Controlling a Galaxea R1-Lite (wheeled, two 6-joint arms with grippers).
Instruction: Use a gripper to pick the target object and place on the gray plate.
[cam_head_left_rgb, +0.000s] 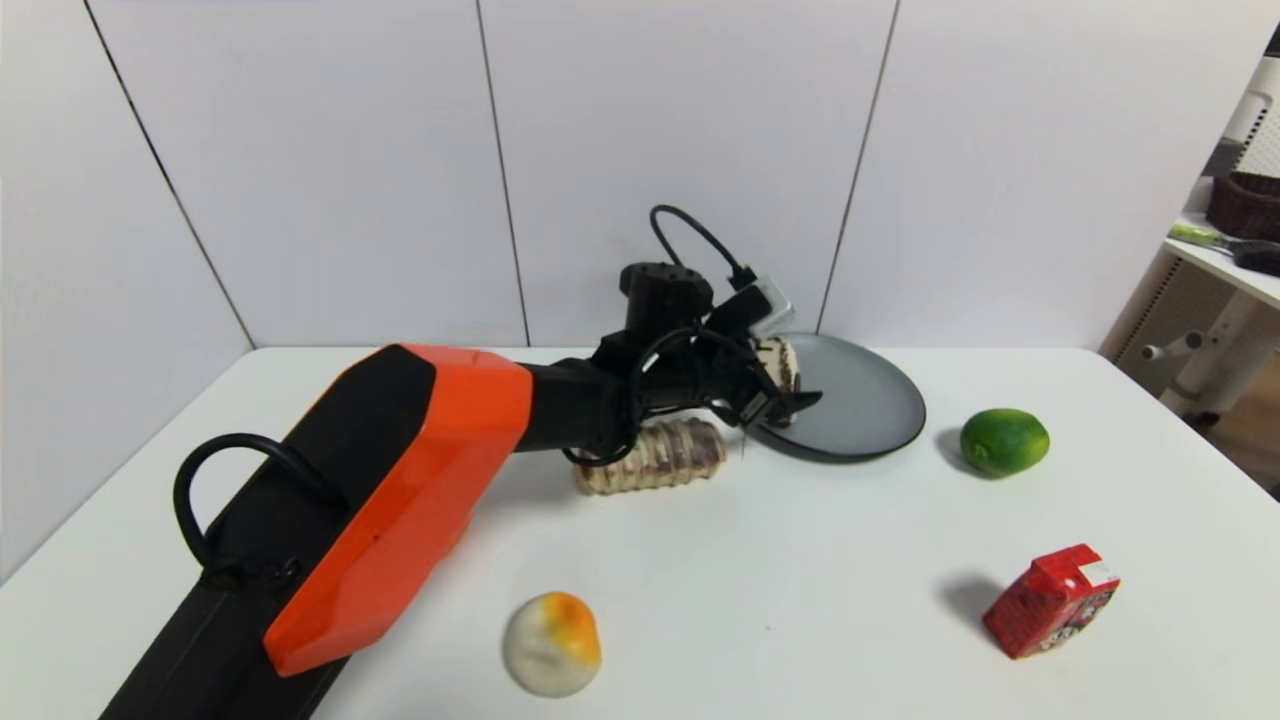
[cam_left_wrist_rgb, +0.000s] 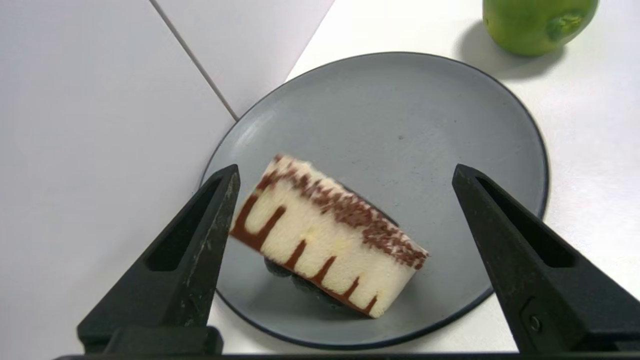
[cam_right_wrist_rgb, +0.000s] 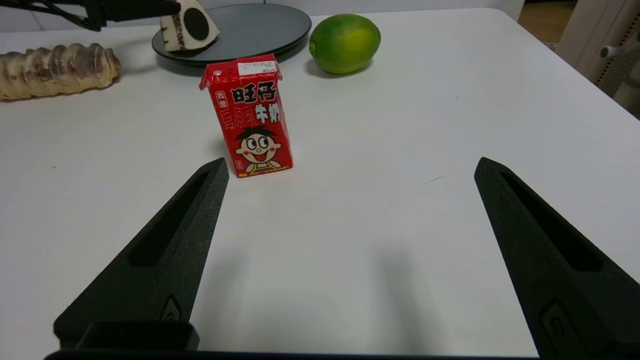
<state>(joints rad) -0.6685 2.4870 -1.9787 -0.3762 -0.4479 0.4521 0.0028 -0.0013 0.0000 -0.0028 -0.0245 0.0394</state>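
Left gripper (cam_left_wrist_rgb: 345, 175): fingers spread wide, holding nothing. One fingertip (cam_left_wrist_rgb: 227, 180) stands just beside the cake slice's end, contact uncertain; the other is well apart from it.

Cake slice (cam_left_wrist_rgb: 327, 235): on the gray plate (cam_left_wrist_rgb: 425, 115), near the plate's edge toward the wall. It lies on its side, a cream face with chocolate drips turned toward the wrist camera. Its long axis runs across the gap between the fingers, slanted to the line joining them. The right wrist view shows its wedge end with a dark round mark.

Left arm (cam_head_left_rgb: 400, 480): orange and black, stretched forward and rightward across the white table (cam_head_left_rgb: 800, 600), the gripper at the plate's left rim, above the striped bread roll (cam_head_left_rgb: 655, 455).

Right gripper (cam_right_wrist_rgb: 350, 165): fingers wide apart, holding nothing, low over the table near a red milk carton (cam_right_wrist_rgb: 252, 117).

Other items: green lime (cam_head_left_rgb: 1003, 441) right of the plate; round white-and-orange item (cam_head_left_rgb: 552, 643) at the front.
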